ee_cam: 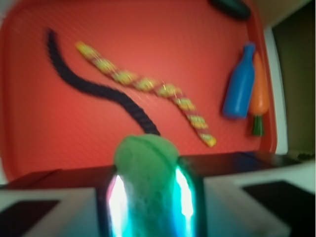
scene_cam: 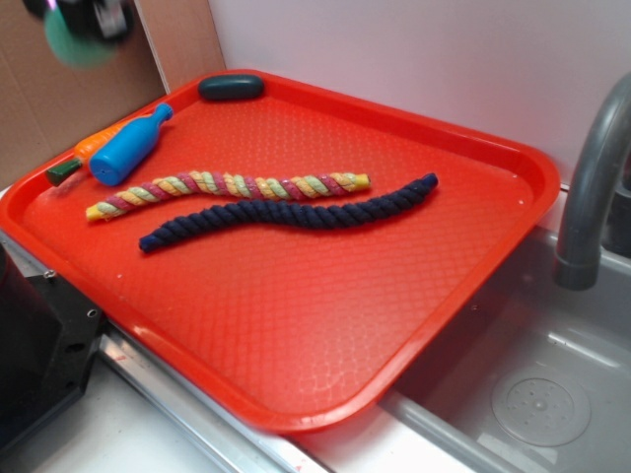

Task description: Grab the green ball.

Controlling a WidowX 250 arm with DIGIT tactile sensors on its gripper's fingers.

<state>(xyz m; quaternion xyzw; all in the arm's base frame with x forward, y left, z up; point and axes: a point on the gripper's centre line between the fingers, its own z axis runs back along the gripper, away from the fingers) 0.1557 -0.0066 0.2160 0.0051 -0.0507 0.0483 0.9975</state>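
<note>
Green ball (ee_cam: 146, 170) sat pinched between the two fingers (ee_cam: 117, 205), clenched on its sides, seen close in the wrist view. In the exterior view it was a blurred teal blob (scene_cam: 77, 41) at 11 o'clock, held high, well clear of the red tray (scene_cam: 473, 266).

Judgement: grasp looked done, and the lift too. Next move probably only needs steady clamp force; the ball looks soft, so slip seems the risk.

On the tray below: navy rope (ee_cam: 94, 89) and multicoloured rope (ee_cam: 148, 86) side by side across the middle. Blue bottle toy (ee_cam: 239, 84) at 10 o'clock, orange carrot toy (ee_cam: 260, 94) touching it. Dark green oval (scene_cam: 231, 87) at the tray's 12 o'clock rim. Sink (scene_cam: 532, 394) and faucet (scene_cam: 592, 177) at 3 to 4 o'clock.
</note>
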